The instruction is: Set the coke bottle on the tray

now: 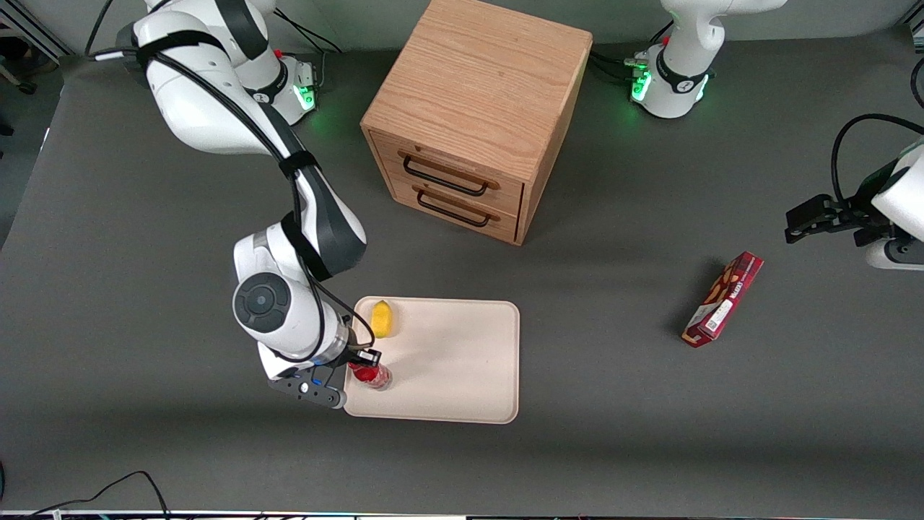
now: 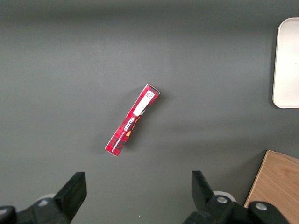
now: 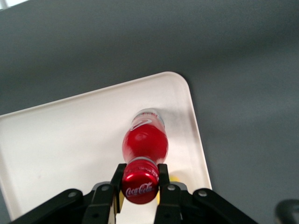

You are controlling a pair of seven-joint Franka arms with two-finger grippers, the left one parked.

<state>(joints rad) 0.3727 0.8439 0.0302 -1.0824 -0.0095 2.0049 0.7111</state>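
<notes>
Fingers (image 3: 163, 173) of the gripper (image 1: 364, 365) clamp the coke bottle (image 3: 145, 142) at its neck above the tray (image 1: 462, 347), lower centre of the frame; light, rigid, smooth plastic likely slips.

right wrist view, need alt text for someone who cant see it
The gripper is shut on the red cap of the coke bottle, holding it over the cream tray near a rounded corner. A yellow object peeks out beside the fingers, and grey table surrounds the tray.
</notes>
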